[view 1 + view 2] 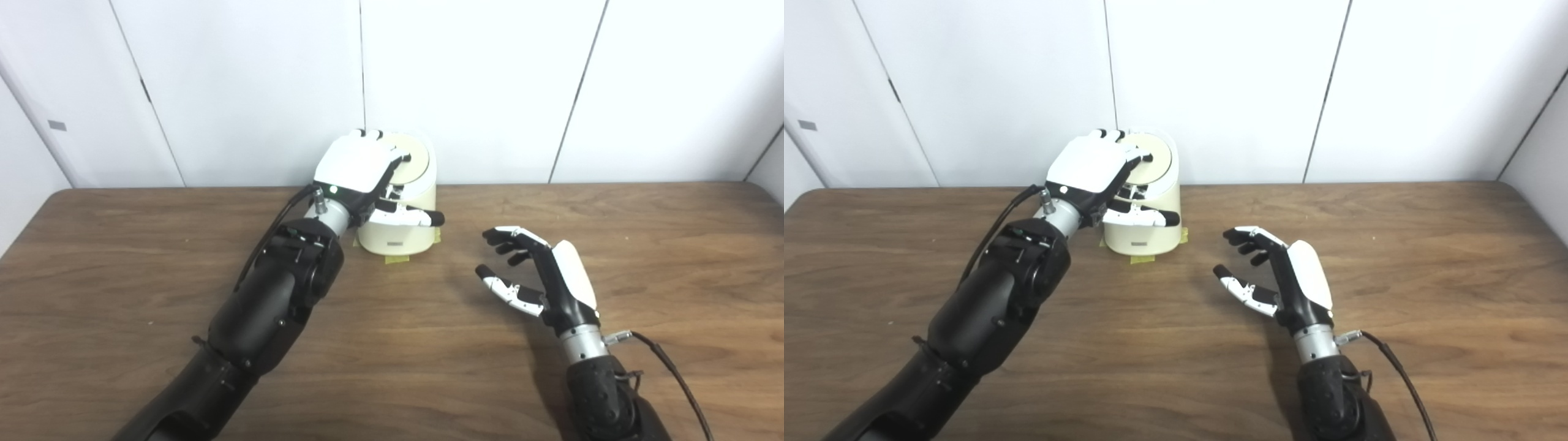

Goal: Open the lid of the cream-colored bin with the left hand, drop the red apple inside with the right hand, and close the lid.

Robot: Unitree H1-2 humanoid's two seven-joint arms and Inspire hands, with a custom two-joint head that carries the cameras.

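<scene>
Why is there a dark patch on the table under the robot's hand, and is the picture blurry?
Left eye view: the right hand casts a soft shadow on the table. Right eye view: the same shadow; the cream-colored bin and left hand look slightly soft, not badly blurred.

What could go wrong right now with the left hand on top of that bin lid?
The left hand lies on the lid of the cream-colored bin, which is held only by yellow tape; a hard push could shift or tip it. No red apple is visible and the right hand is open and empty, so its whereabouts cannot be confirmed.
</scene>
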